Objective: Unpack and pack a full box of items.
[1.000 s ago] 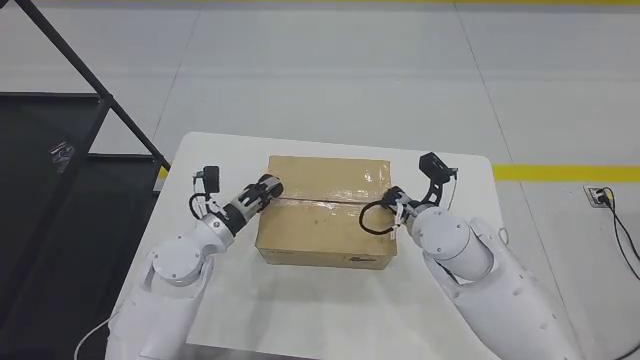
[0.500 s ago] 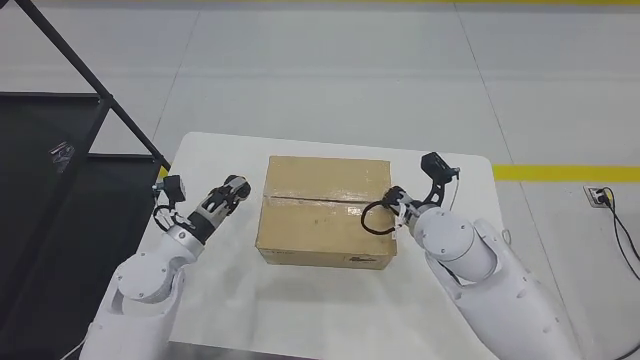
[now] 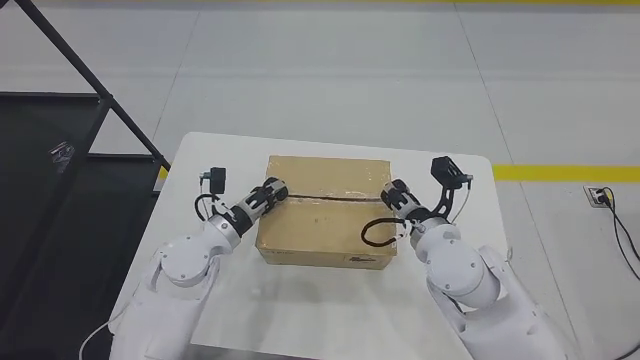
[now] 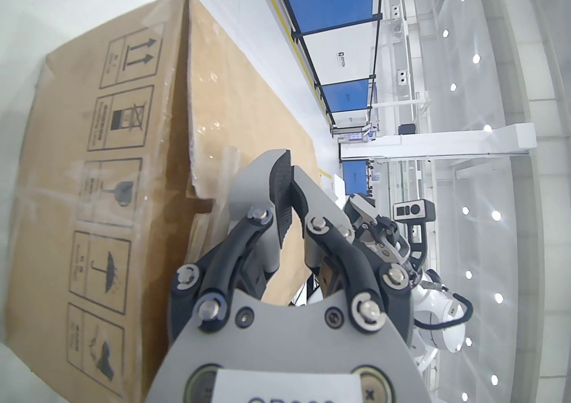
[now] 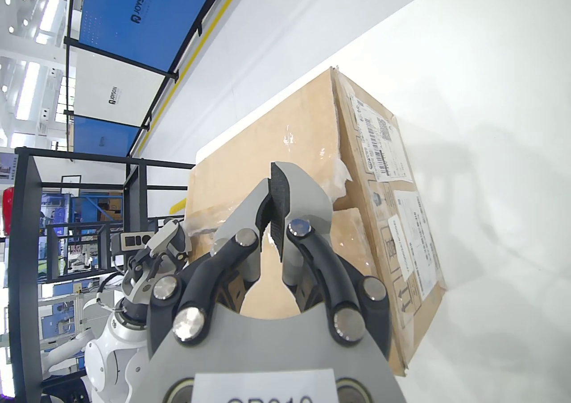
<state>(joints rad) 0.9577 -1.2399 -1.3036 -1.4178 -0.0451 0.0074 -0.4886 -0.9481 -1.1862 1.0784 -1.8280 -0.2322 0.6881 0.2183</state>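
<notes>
A brown cardboard box stands in the middle of the white table, its top flaps down and clear tape along the centre seam. My left gripper is shut at the box's left top edge, by the end of the seam. My right gripper is shut at the right top edge, over the other end of the seam. In the left wrist view the left gripper points sideways at the box's top edge. In the right wrist view the right gripper hovers above the taped top, with shipping labels on the side.
A black metal frame stands off the table's left side. The table's front strip lies between the two arms. A yellow floor line runs off to the right.
My left gripper swung out to the left, away from the box, then came back to its left top edge. My right gripper shifted slightly up onto the right top edge.
</notes>
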